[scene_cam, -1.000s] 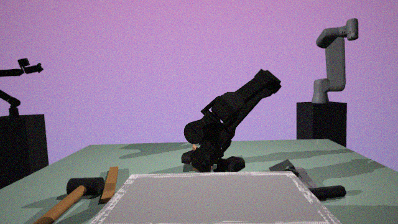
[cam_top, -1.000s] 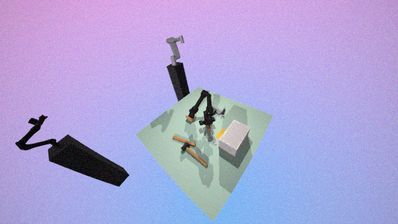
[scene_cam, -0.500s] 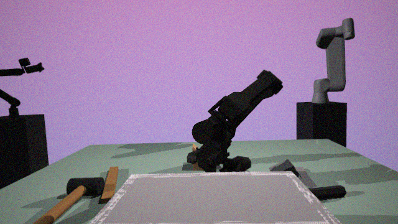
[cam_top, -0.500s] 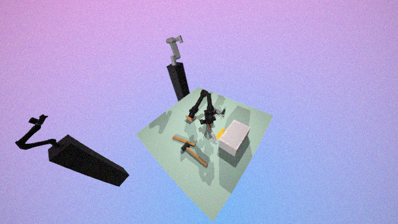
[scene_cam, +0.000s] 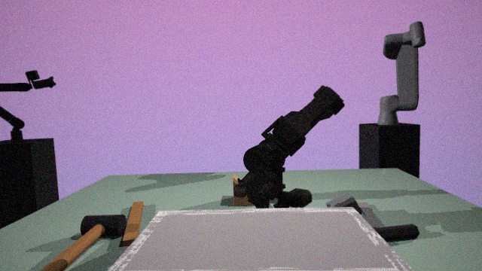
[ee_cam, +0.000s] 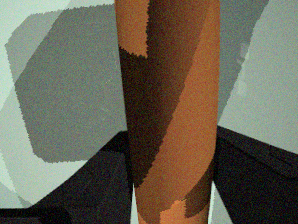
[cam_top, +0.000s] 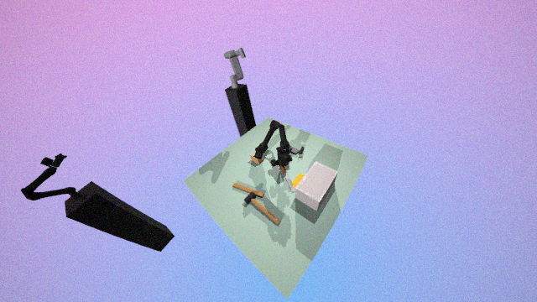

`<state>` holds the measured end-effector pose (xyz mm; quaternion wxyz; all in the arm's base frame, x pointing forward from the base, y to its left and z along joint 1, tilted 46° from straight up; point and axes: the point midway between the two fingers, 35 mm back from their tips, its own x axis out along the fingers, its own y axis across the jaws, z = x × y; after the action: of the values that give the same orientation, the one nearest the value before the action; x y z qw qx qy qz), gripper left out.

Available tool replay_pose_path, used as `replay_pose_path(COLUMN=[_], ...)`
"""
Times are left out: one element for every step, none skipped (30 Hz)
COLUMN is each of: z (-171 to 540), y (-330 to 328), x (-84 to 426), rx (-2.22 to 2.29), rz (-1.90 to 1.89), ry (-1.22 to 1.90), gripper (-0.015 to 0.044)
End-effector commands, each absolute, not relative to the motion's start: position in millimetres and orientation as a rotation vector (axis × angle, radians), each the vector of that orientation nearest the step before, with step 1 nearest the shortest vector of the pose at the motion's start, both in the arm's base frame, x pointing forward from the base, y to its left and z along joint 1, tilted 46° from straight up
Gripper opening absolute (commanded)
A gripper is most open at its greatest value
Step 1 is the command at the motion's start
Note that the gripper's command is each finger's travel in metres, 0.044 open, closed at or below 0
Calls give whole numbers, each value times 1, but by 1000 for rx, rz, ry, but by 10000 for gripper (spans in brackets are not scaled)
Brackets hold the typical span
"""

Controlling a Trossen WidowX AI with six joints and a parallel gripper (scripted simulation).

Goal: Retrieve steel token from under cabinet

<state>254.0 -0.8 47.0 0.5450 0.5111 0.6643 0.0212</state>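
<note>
My gripper [cam_top: 281, 164] [ee_cam: 165, 136] is shut on the wooden handle [cam_top: 283, 169] [ee_cam: 170, 100] of a tool. The tool's pale, thin shaft [cam_top: 289, 180] runs from the handle toward the near left side of the cabinet; I cannot tell how high its tip is or whether it touches anything. The cabinet [cam_top: 317, 180] [scene_cam: 256, 241] is a pale box. A yellow patch [cam_top: 298, 179], apparently the marked area, shows against the cabinet's front in the top view. The steel token cannot be seen in any view, and the vent slots do not show.
A black-headed mallet [cam_top: 251, 198] [scene_cam: 103, 225] lies beside a wooden bar [cam_top: 241, 187] [scene_cam: 133, 223]. A grey tool with a black handle [scene_cam: 398, 232] lies on the other side, close to the arm. A wooden block [scene_cam: 241, 197] stands at the arm's base. Two other arms stand off the table [cam_top: 273, 252].
</note>
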Motion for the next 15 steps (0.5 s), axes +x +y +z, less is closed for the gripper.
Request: replay_pose_path(z=[53,54,55,56,57,58,59,59,60,61,62,63,64,65,66], y=[3,4,4,5,6,7,8,9,10,11,12,12,13,14,15], x=[255,255,255,255,255,255,255,255,255,255,255,256,256,256,256], rx=[1211,1211,1211,1211,1211,1211,1211,1211,1211,1211,1211,1212,1212,1212,1212], rz=[56,57,57,57,57,57,57,57,57,57,57,57,57,57,57], ry=[1565,1565,1565,1565,1565,1565,1565,1565,1565,1565,1565,1565,1565,1565,1565], gripper=[0,0,0,0,0,0,0,0,0,0,0,0,0,0,0])
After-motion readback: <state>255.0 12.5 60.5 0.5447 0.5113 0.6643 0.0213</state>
